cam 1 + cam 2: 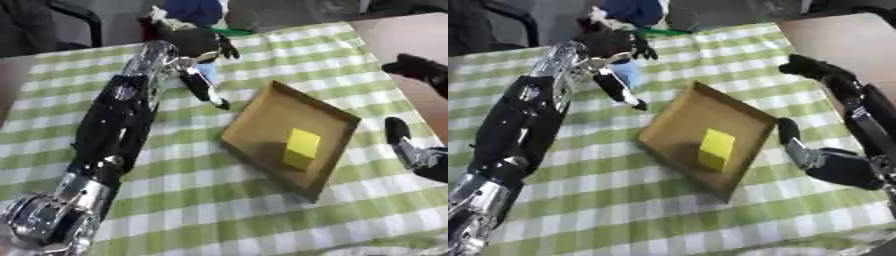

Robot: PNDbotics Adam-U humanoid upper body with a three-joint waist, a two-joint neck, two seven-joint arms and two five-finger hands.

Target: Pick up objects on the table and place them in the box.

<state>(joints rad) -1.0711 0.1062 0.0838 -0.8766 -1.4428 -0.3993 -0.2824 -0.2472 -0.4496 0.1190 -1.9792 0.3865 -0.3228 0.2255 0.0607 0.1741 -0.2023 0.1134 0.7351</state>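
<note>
**Inspector:** Green-checked cloth [219,210] covers the table. Left arm reaches to the upper left of the frame; left hand [610,42] is curled over a pale blue object [629,72], contact unclear.

**Clerk:** And the box?

**Inspector:** Cardboard box [262,112] at centre, one yellow block [301,148] inside. Right hand [833,165] rests at the right edge, relaxed, holding nothing.

**Clerk:** Step?

**Inspector:** Judged a pickup. Next: secure the object, carry it rightward over the box.

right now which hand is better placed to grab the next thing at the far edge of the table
Left, probably. The left hand is stretched out over the far edge by the blue object, while the right hand sits near the box, which holds a yellow block.
</note>
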